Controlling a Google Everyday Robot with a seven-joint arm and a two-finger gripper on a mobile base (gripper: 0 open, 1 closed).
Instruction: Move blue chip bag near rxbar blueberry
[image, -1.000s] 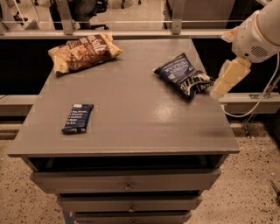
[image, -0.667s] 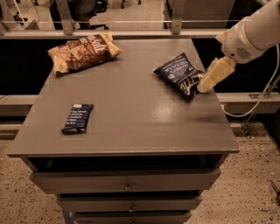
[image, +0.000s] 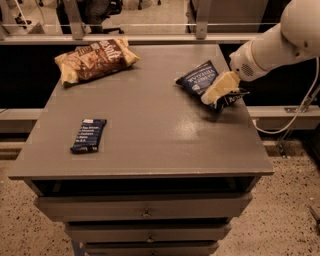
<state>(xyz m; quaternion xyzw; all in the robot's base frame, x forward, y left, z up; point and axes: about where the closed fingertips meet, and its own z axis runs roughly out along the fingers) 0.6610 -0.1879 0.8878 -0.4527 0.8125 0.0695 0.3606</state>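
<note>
The blue chip bag (image: 200, 78) lies near the right edge of the grey table (image: 145, 130), navy with white lettering and a black-and-white patch at its right end. My gripper (image: 214, 92), cream-coloured on a white arm coming in from the upper right, sits over the bag's right half and hides part of it. The rxbar blueberry (image: 89, 135), a small flat dark blue wrapper with white text, lies near the table's left front, far from the bag.
A larger tan-and-brown chip bag (image: 95, 57) lies at the back left of the table. The table has drawers below its front edge (image: 145, 212). A rail and a dark gap run behind it. A cable hangs at the right.
My gripper has moved left from beyond the table's right edge and now sits over the blue chip bag. The bags and the bar have not moved.
</note>
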